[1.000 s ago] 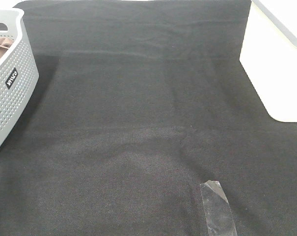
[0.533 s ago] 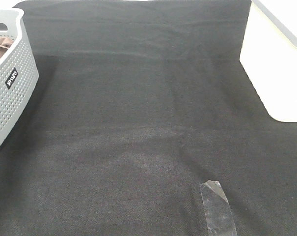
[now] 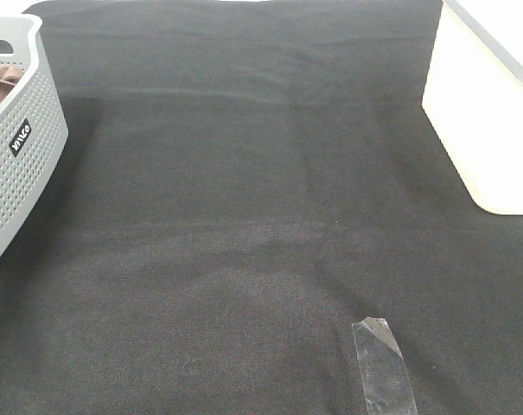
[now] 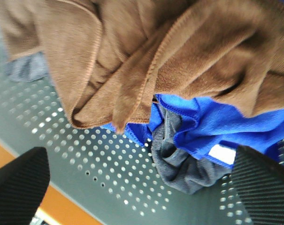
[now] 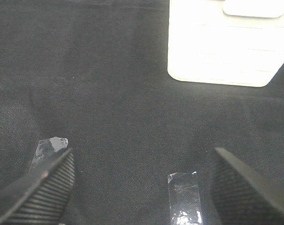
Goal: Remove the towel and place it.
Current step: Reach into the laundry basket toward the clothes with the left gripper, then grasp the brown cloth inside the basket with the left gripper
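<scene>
The left hand (image 4: 142,183) hung over the grey perforated laundry basket (image 3: 23,173), its two ribbed fingers spread wide and holding nothing. The brown towel (image 4: 132,56) lay bunched just ahead of the hand, piled on a blue cloth (image 4: 217,131) and a dark grey cloth (image 4: 179,171) in the basket.

By the look of it the pick had not yet begun. A clean one would call for closing on the hemmed brown fold nearest the hand, staying clear of the blue cloth tucked directly beneath, then lifting high enough to clear the basket wall.

The right hand (image 5: 144,185) hovered partly open and empty over the counter (image 3: 244,216), which was draped in black cloth. Strips of clear tape (image 3: 382,367) lay below it and a white bin (image 3: 486,130) beyond. Little of the room showed.
</scene>
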